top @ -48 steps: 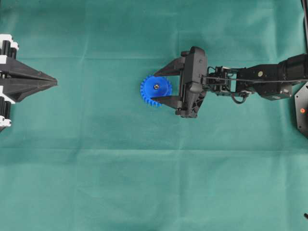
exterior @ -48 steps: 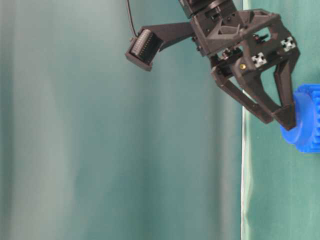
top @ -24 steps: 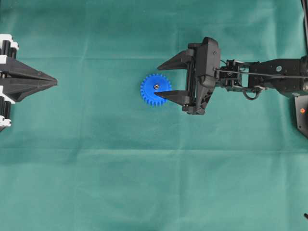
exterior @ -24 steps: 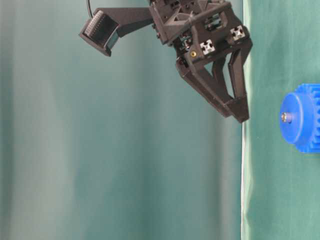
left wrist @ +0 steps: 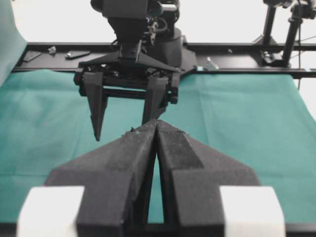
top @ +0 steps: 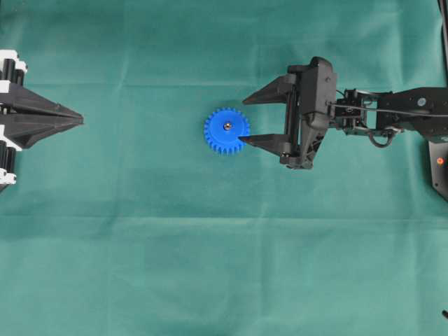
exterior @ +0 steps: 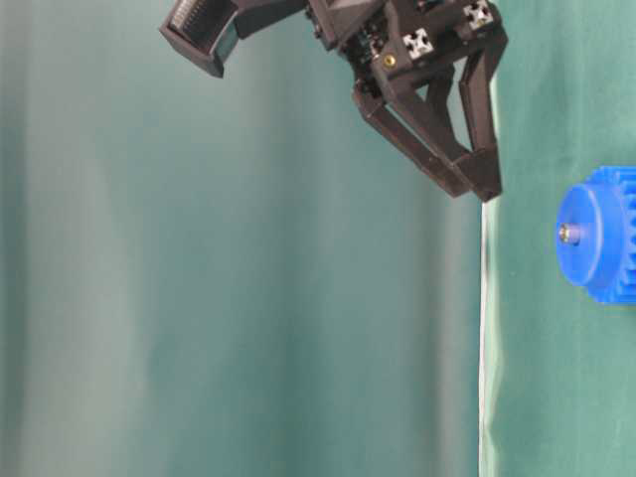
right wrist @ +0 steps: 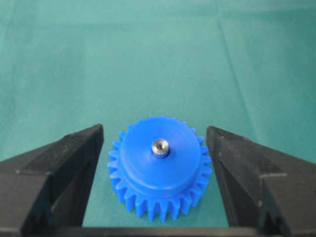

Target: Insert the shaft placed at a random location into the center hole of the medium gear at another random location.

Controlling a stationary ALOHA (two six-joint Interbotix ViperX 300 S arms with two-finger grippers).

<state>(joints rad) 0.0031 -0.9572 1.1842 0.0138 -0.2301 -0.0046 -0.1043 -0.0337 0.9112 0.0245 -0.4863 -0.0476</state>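
The blue medium gear [top: 226,131] lies flat on the green cloth. The silvery shaft [top: 227,126] stands upright in its center hole, its tip poking out above the hub. My right gripper [top: 242,121] is open and holds nothing. It hangs above and just right of the gear, clear of it in the table-level view [exterior: 472,184]. In the right wrist view the gear [right wrist: 159,168] and the shaft [right wrist: 160,147] sit between the spread fingers [right wrist: 74,158]. My left gripper [top: 80,120] rests shut and empty at the far left, its tips pressed together [left wrist: 157,121].
Green cloth [top: 224,266] covers the whole table. A black frame rail [left wrist: 237,48] runs along the far edge in the left wrist view. A black base with a red light [top: 439,160] sits at the right edge.
My right gripper, open throughout, has lifted off the gear and drawn back to the right. The shaft stays in the gear. The left arm has not moved.
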